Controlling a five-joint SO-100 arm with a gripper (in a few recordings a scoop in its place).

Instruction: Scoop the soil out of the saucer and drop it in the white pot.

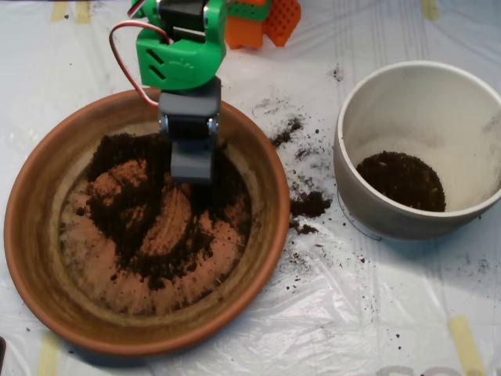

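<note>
Plastic sheeting covers the counter (329, 313), crumbs strewn between saucer (31, 235) and white pot (368, 211). The gripper (192, 160) digs into the saucer's soil (141, 211); its opening I can't tell.

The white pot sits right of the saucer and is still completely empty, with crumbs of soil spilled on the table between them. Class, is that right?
Not quite: the white pot already holds a patch of soil, as the overhead view shows. The rest stands.

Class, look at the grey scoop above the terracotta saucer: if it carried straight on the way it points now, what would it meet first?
Most likely the soil in the saucer. The scoop points down over the dark patch, though its height above the soil is unclear from overhead.
</note>
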